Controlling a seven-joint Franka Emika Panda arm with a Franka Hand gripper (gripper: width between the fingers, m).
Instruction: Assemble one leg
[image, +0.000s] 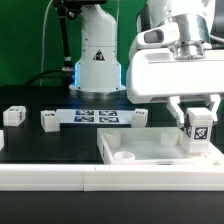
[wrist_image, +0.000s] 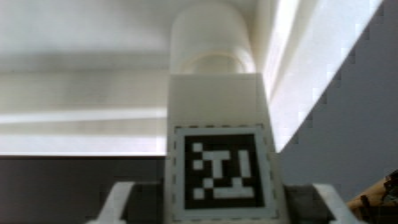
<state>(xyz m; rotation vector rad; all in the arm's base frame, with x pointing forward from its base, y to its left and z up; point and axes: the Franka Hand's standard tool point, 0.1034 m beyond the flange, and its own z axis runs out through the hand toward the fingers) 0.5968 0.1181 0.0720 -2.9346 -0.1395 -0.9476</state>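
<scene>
My gripper (image: 197, 117) is shut on a leg (image: 198, 128), a short white square post with a black-and-white tag on its side. I hold it upright at the near right corner of the large flat white panel (image: 140, 148) with round recesses. In the wrist view the leg (wrist_image: 221, 120) fills the middle, its tag facing the camera, between my two fingers (wrist_image: 128, 203). Its far end sits at a round recess (wrist_image: 217, 62) of the panel; I cannot tell whether it is seated. Two more legs (image: 13, 116) (image: 48, 120) lie on the black table at the exterior view's left.
The marker board (image: 98, 117) lies on the table behind the panel. Another white part (image: 139, 119) stands just behind the panel's far edge. The arm's white base (image: 98, 62) stands at the back. The white front edge of the table (image: 110, 178) runs below the panel.
</scene>
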